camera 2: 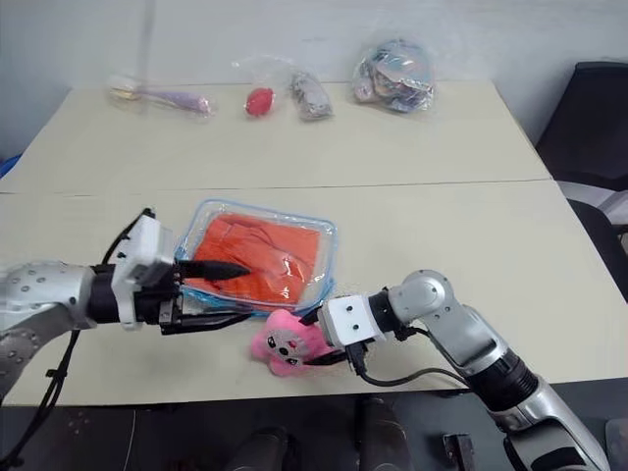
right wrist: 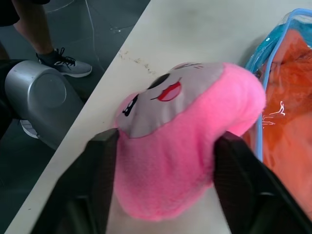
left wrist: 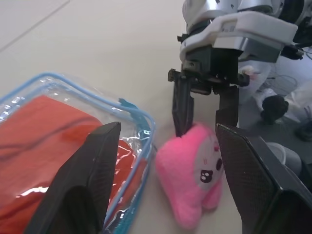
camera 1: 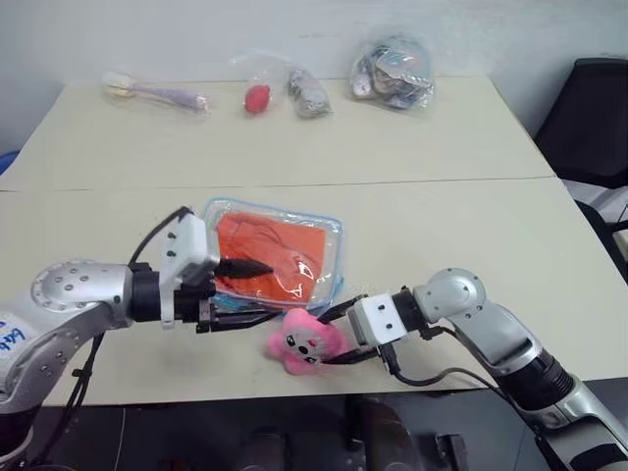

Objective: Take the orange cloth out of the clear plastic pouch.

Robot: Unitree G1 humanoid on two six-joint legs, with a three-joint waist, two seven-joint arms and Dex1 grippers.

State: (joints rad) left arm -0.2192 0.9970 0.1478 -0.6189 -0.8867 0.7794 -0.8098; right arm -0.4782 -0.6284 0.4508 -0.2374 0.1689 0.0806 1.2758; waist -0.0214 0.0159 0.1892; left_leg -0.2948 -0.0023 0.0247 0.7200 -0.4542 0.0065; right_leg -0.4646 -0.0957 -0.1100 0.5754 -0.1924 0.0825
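While the orange cloth [camera 1: 270, 257] lies zipped in the clear plastic pouch [camera 1: 329, 228], the left gripper [camera 1: 245, 292] is held part open, empty, above the pouch. The pink plush toy [camera 1: 302, 339] is straddled by the right gripper [camera 1: 339, 332]; grip vs. release can't be told.

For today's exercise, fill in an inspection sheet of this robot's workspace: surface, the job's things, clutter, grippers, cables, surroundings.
Surface: pale beige table, two tops joined by a seam.
Job's things: bright orange cloth inside the clear plastic pouch with light-blue edging, flat on the table.
Clutter: pink plush toy beside the pouch; bagged items along the far edge.
Grippers: left gripper open at the pouch; right gripper straddling the plush, jaws spread.
Cables: black cable under the right arm.
Surroundings: black chair; a person's shoe.
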